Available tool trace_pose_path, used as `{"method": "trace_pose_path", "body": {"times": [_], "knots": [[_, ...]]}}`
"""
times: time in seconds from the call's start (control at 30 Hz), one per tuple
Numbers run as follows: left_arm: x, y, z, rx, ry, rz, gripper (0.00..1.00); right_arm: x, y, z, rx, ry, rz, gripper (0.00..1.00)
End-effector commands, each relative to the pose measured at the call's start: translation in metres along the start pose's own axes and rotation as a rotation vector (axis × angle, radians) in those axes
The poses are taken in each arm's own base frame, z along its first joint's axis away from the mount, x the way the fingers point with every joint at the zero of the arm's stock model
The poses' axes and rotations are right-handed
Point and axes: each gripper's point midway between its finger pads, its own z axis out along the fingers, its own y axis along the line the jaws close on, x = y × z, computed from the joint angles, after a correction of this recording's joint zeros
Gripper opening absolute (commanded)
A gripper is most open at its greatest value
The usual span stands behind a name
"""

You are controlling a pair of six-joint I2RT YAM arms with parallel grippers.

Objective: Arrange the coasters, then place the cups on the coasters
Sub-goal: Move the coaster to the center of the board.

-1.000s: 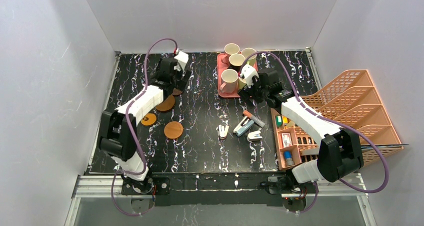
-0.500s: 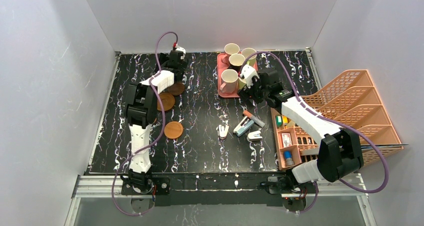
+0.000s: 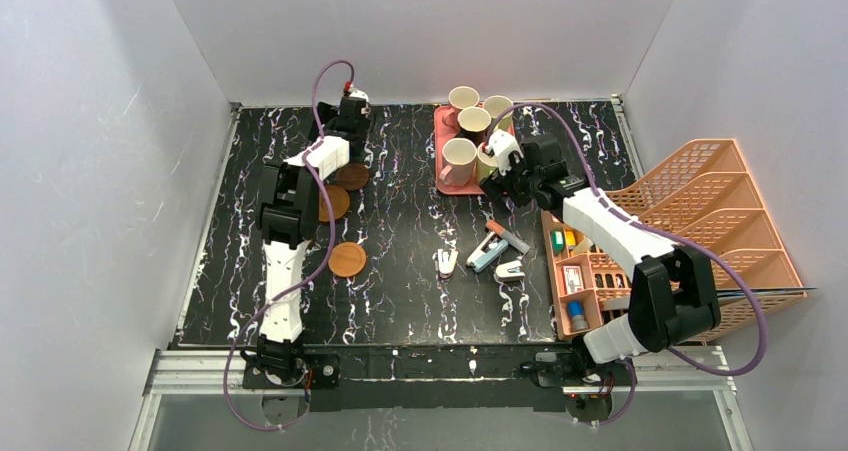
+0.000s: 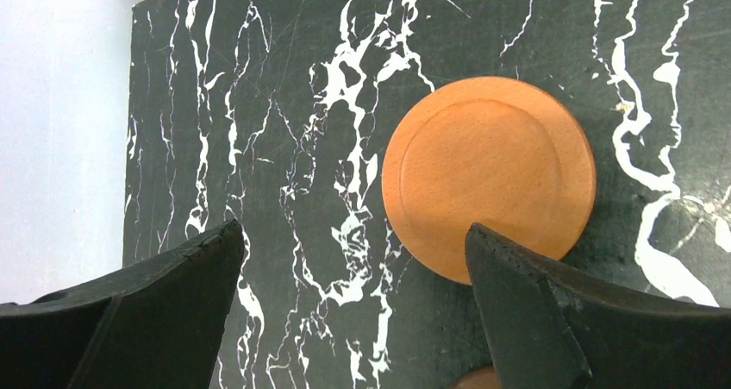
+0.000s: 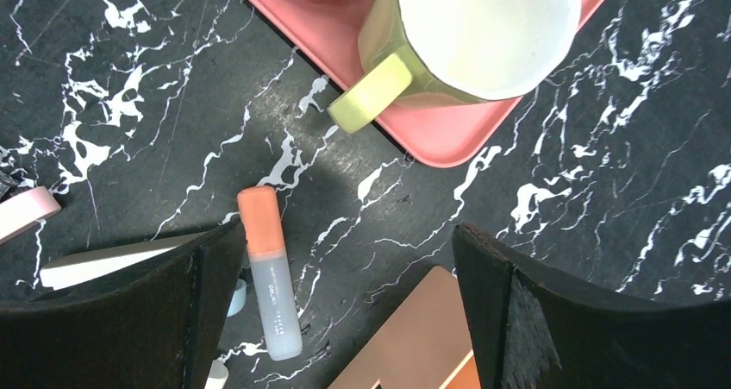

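The left gripper (image 4: 353,232) has swung out above the far coaster (image 4: 489,175), jaws wide and empty (arranging looks unfinished); the right gripper (image 5: 345,234), equally spread, has stayed near the yellow-green cup (image 5: 483,27).

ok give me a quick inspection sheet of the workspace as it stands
surface: black marbled table, no spill seen
job's things: three coasters visible at left, no cup on any; five cups on the pink tray
clutter: orange-capped tube, small desk items, pink rack at right
grippers: left gripper open, orange coaster just ahead; right gripper open beside the yellow-green cup
cables: purple cables arch above both arms
surroundings: plain white walls, nothing else seen
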Motion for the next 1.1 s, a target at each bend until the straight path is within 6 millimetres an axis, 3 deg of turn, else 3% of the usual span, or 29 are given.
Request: {"method": "trace_pose_path", "body": {"times": [0.0,0.2,0.33,0.5,0.67,0.9,1.07], "knots": [[-0.006,0.008,0.009,-0.003,0.004,0.001,0.98,0.005,0.002,0.008,-0.016,0.016,0.024,0.98],[0.011,-0.022,0.006,0.156,0.045,0.047,0.98,0.004,0.004,0.008,-0.031,0.015,0.03,0.98],[0.023,-0.046,-0.012,0.269,0.047,0.088,0.98,0.001,0.006,0.006,-0.044,0.006,0.033,0.98],[0.036,-0.061,-0.039,0.327,0.06,0.134,0.98,-0.002,0.007,0.003,-0.048,-0.005,0.035,0.98],[0.055,-0.083,-0.068,0.411,0.078,0.164,0.98,-0.006,0.009,0.0,-0.057,-0.019,0.036,0.98],[0.09,-0.115,-0.125,0.524,0.087,0.262,0.98,-0.01,0.01,-0.004,-0.063,-0.033,0.042,0.98],[0.128,-0.124,-0.166,0.601,0.112,0.322,0.98,-0.015,0.011,-0.009,-0.075,-0.054,0.045,0.98]]}}
